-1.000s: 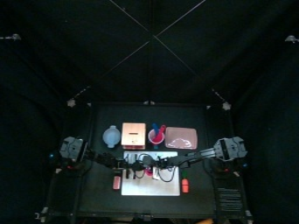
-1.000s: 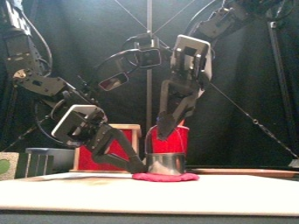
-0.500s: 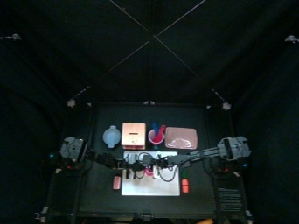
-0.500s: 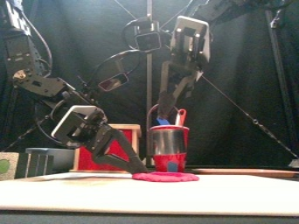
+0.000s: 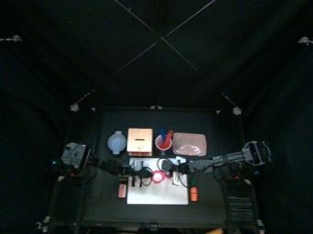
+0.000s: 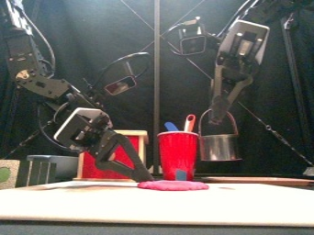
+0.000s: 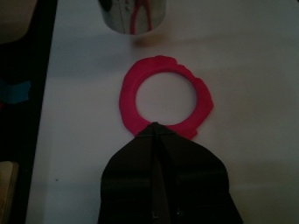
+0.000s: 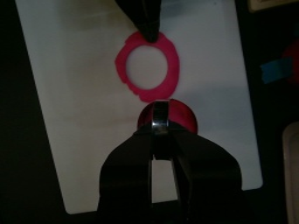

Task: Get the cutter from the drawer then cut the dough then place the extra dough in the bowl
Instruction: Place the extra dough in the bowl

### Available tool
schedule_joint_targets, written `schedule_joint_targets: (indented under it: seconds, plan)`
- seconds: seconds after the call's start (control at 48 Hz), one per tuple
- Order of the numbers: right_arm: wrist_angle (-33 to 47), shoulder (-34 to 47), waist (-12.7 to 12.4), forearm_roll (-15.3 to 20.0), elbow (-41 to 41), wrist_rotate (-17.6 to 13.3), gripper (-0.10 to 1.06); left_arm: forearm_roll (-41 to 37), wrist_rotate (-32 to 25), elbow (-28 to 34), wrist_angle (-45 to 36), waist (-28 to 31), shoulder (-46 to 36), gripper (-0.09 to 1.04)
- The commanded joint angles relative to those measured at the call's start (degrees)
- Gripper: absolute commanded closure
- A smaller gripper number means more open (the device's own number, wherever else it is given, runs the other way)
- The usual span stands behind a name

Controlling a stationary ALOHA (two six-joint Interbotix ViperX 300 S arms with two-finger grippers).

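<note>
Two pincers work: the right pincer (image 8: 162,114), clenched on the cutter (image 6: 221,147), holds it aloft; the left pincer (image 7: 156,130), closed, pins the dough ring (image 7: 132,92) to the white cutting board (image 7: 82,105). Cutting looks done; next the cutter needs setting down. Half a second ago the cutter hung lower, before the red cup (image 6: 178,154).

The cutter (image 7: 131,16) is cut off by the left wrist view's edge. There the left gripper (image 7: 156,127) hides part of the dough (image 7: 131,94) ring's rim.
</note>
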State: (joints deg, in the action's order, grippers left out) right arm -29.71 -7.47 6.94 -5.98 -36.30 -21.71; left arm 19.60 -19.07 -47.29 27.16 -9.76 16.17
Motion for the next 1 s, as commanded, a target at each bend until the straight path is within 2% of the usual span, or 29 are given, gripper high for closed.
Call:
schedule_joint_targets:
  seconds: [0.021, 0.271, 0.521, 0.833, 0.917, 1.0]
  plan:
    - [4.31, -3.43, 0.35, 1.67, -3.25, 0.0, 0.58, 0.53, 0.0, -0.88, -1.76, -0.09, -1.85, 0.52]
    - [10.9, -4.31, 0.88, 2.11, -10.81, 0.09, 0.58, 1.49, 0.0, -2.11, -3.34, -0.09, -5.98, 0.52]
    - [12.92, -4.13, 1.05, 2.02, -11.34, 0.26, 0.54, 1.67, 0.0, -1.85, -3.43, -0.09, -7.82, 0.51]
    - [13.01, -3.87, 1.23, 1.93, -10.9, 0.0, 0.16, 1.58, 0.0, -1.32, -3.34, -0.09, -8.79, 0.5]
    - [13.01, -3.87, 1.23, 1.93, -10.46, 0.0, 0.1, 1.32, -0.18, -1.14, -2.99, -0.09, -9.32, 0.5]
    - [13.01, -3.87, 0.88, 1.93, -10.11, 0.0, 0.1, 0.88, -0.35, -0.79, -2.81, -0.09, -9.84, 0.5]
